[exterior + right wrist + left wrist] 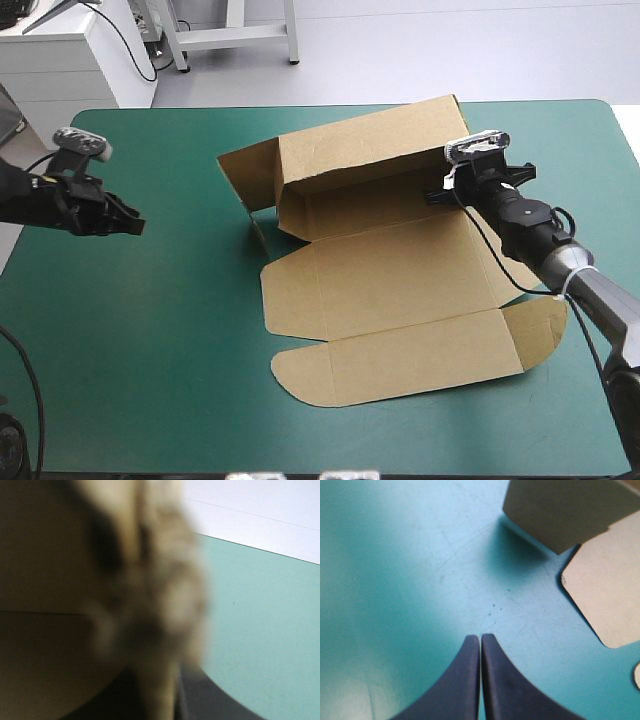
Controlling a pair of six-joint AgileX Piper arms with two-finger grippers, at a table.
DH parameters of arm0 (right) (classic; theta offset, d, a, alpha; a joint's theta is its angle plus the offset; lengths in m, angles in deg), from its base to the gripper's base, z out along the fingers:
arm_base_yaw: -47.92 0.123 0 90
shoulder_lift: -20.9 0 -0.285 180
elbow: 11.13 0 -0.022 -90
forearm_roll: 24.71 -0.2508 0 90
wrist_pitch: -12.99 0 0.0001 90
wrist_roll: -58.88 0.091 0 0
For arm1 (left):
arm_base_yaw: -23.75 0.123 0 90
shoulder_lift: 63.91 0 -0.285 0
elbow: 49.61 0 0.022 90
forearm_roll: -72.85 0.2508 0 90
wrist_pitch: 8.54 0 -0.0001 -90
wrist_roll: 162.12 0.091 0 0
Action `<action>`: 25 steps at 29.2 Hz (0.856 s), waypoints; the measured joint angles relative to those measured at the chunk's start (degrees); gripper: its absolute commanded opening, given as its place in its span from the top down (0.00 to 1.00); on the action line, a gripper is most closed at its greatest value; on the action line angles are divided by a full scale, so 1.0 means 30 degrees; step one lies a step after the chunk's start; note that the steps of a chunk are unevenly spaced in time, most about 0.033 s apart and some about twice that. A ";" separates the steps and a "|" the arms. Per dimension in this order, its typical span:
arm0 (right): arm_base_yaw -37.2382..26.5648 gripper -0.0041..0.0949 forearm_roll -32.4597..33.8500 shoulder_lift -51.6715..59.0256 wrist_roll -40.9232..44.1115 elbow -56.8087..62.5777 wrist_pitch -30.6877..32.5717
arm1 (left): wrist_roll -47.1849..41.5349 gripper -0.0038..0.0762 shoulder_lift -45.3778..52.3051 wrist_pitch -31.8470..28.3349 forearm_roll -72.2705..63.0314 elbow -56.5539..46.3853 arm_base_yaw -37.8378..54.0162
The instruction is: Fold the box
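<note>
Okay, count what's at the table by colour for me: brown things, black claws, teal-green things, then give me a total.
Brown: 1, the box
Black: 2, the left claw and the right claw
Teal-green: 1, the table cover
Total: 4

The teal-green cover — faintly scuffed, rounded corners.

Black left arm, black right arm, silver-grey forearm, curved tool fingers
</note>
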 measured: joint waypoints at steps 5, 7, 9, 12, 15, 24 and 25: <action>0.0000 0.98 -0.0066 -0.0015 0.0253 0.0000 0.0479 | 0.0065 0.96 0.0000 -0.0937 -0.2255 -0.2676 0.3169; 0.0000 0.97 -0.0066 -0.0015 0.0645 0.0000 0.0656 | 0.0177 0.96 0.0000 -0.1490 -0.2587 -0.3366 0.3484; 0.0000 0.97 -0.0081 -0.0015 0.0870 -0.0005 0.0962 | 0.0303 0.96 0.0000 -0.1968 -0.2711 -0.3702 0.3517; 0.0000 0.97 -0.0081 0.0032 0.1387 -0.0146 0.1268 | 0.0356 0.96 0.0000 -0.2313 -0.2951 -0.3819 0.3517; 0.0000 0.97 0.0134 0.0070 0.1635 -0.0189 0.1650 | 0.0406 0.96 0.0015 -0.2479 -0.3064 -0.3835 0.3517; 0.0000 0.97 0.4836 -0.0142 0.4433 -0.0212 0.4550 | 0.0498 0.96 0.0036 -0.2546 -0.3286 -0.3842 0.3531; 0.0000 0.97 0.5679 -0.0181 0.5319 -0.0212 0.4890 | 0.0498 0.96 0.0036 -0.2546 -0.3401 -0.3842 0.3531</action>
